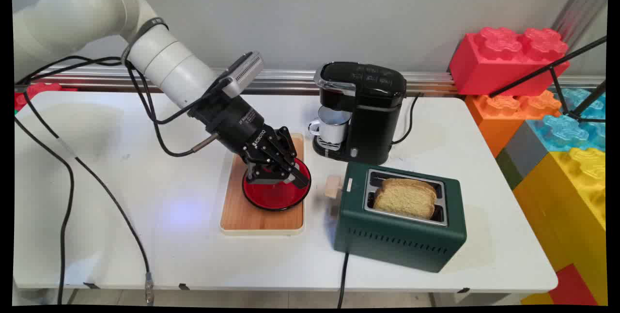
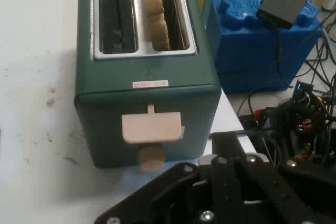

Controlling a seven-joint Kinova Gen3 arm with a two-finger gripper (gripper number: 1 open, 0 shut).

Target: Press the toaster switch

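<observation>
My gripper [image 1: 279, 179] hangs low over the far half of a red plate [image 1: 276, 197], tilted toward the toaster, and stands closed with nothing held. The plate lies on a wooden board [image 1: 261, 218]. Just to the right stands a green toaster [image 1: 399, 228] with toast [image 1: 406, 197] poking out of its slots. The hand view looks straight at the toaster [image 2: 105, 103]. Its tan lever [image 2: 152, 127] faces me, and toast [image 2: 155, 14] fills the right slot. Only my black linkage [image 2: 226, 187] shows at the bottom of that view.
A black coffee machine [image 1: 363, 109] holding a white mug [image 1: 332, 126] stands behind the toaster. Large coloured toy blocks [image 1: 542, 109] stack up beyond the table's right edge. Black cables [image 1: 68, 182] trail over the left of the table.
</observation>
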